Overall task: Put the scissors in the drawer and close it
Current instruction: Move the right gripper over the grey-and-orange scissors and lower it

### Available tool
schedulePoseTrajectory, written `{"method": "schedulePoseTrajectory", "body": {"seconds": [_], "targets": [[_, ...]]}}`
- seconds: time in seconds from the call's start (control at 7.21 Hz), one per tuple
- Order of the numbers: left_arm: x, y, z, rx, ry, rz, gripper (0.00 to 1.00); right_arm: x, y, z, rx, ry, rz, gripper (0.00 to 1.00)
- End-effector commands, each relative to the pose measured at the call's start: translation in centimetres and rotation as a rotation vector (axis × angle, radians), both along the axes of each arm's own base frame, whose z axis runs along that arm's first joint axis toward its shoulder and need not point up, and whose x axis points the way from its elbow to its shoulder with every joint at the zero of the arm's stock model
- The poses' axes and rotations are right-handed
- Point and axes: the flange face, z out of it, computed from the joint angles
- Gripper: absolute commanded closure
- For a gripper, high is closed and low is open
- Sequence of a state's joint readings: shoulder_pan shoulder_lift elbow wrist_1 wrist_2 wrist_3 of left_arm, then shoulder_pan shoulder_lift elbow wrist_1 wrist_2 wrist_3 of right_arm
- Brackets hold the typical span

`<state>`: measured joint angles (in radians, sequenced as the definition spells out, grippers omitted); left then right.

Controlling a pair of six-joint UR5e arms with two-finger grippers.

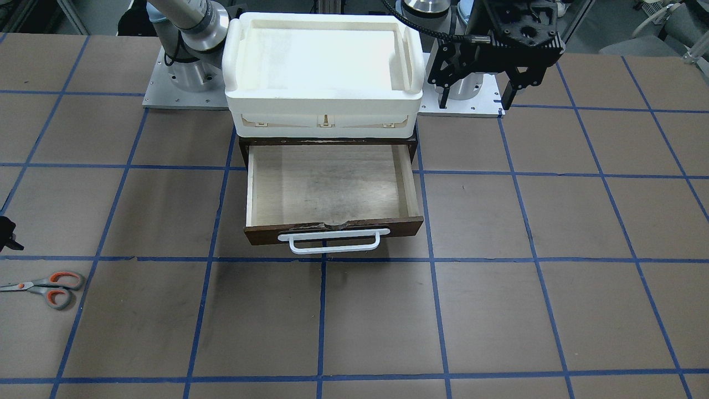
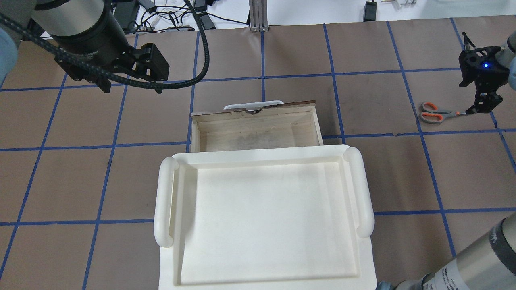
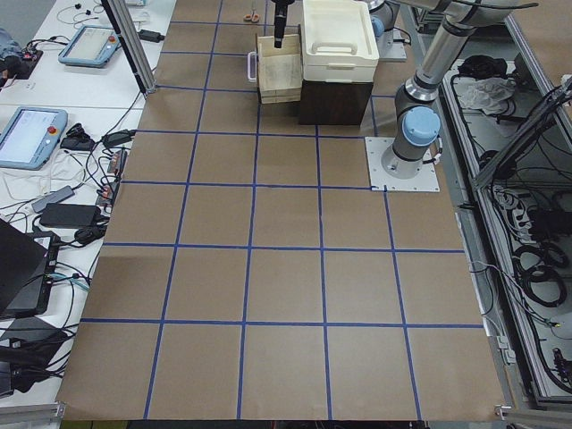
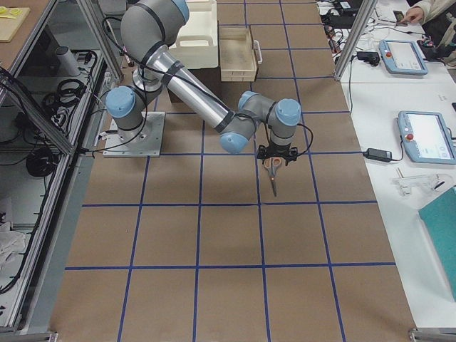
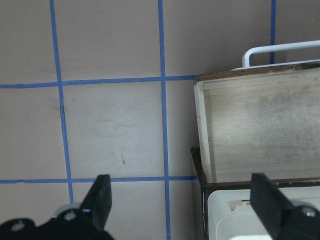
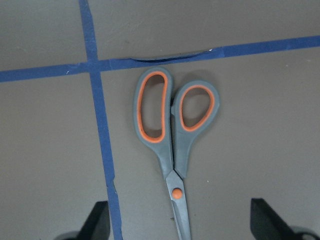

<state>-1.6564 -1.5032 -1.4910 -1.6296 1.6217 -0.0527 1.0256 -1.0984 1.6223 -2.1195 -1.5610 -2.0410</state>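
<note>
The scissors (image 1: 47, 288) lie flat on the table, far to the robot's right of the drawer, with grey handles and orange-red loops (image 6: 172, 135). They also show in the overhead view (image 2: 435, 112). My right gripper (image 6: 182, 225) is open and hangs well above the scissors, its fingers on either side of the blades near the pivot, not touching them. The drawer (image 1: 332, 183) is pulled open and empty, its white handle (image 1: 329, 242) facing away from the robot. My left gripper (image 1: 475, 102) is open and empty, raised beside the drawer's left side (image 5: 182, 210).
A white plastic tray (image 1: 324, 105) sits on top of the dark cabinet that holds the drawer; it also shows in the overhead view (image 2: 165, 201). The brown table carries a grid of blue tape. The arm bases (image 1: 183, 77) stand behind the cabinet.
</note>
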Motion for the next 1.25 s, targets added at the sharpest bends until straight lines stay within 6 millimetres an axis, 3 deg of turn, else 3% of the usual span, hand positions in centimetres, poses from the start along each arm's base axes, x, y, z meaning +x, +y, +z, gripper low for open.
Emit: {"method": "schedulePoseTrajectory", "body": {"seconds": [0.0,0.42,0.69,1.11], "targets": [[0.0,0.0,-0.1,0.003,0.0,-0.001,0.0,-0.2,-0.3,-2.6,0.029,-0.021,0.087,0.01],[-0.1,-0.4,-0.3,-0.002,0.0,-0.001,0.0,-0.4,-0.6,-5.2,0.054,-0.039,0.11,0.03],[-0.1,-0.4,-0.3,0.0,0.0,-0.001,0.0,-0.4,-0.6,-5.3,0.056,-0.036,0.109,0.07],[-0.1,-0.4,-0.3,0.0,0.0,-0.001,0.0,-0.7,-0.9,-6.5,0.062,-0.035,0.11,0.02]]}}
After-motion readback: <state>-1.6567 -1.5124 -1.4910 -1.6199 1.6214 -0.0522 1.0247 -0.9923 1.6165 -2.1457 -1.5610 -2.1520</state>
